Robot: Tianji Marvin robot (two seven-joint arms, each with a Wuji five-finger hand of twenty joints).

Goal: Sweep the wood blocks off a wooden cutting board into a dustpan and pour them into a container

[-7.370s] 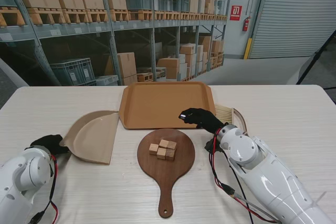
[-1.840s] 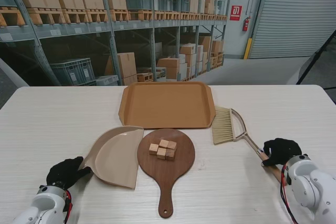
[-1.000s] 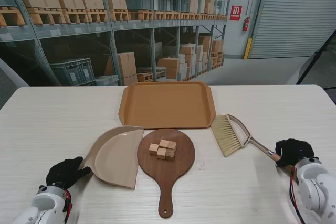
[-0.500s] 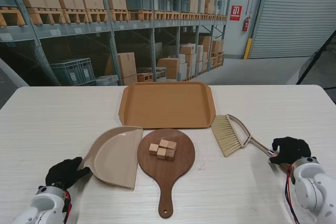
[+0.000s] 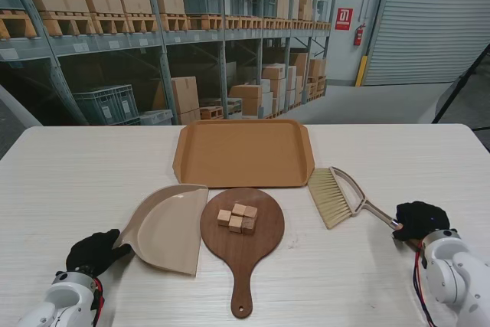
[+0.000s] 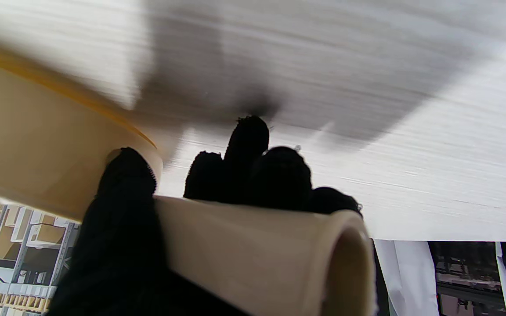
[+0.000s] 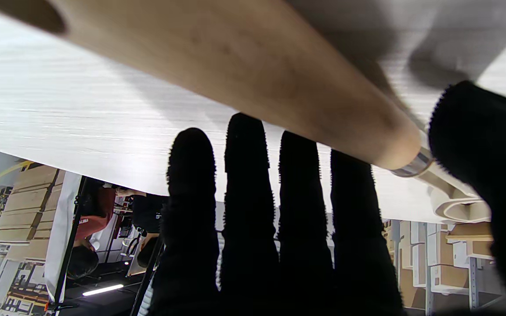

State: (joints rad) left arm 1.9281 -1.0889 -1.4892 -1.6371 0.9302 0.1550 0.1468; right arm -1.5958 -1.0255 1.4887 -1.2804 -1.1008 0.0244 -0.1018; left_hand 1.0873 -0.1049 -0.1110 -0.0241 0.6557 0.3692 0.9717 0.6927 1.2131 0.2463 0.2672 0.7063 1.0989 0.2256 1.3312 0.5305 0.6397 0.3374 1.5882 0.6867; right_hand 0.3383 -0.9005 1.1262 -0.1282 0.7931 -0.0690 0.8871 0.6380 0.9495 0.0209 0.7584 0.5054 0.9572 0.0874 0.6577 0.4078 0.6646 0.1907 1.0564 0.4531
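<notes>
Several small wood blocks sit bunched on the round dark cutting board in the middle. The beige dustpan lies just left of the board, mouth toward it. My left hand is shut on the dustpan handle, fingers curled over it. The hand brush lies right of the board, bristles toward the tray. My right hand is over the end of the brush handle. Its fingers are straight and spread under the handle, thumb apart, not wrapped.
An orange-brown tray lies beyond the board, its near rim close to the board and the brush bristles. The board's handle points toward me. The white table ends at warehouse shelving behind.
Over the sequence the dustpan slid up beside the board. My right hand left the tray for the brush handle, and the brush swung and its head slid toward me. Nothing visible moved in the last half second.
</notes>
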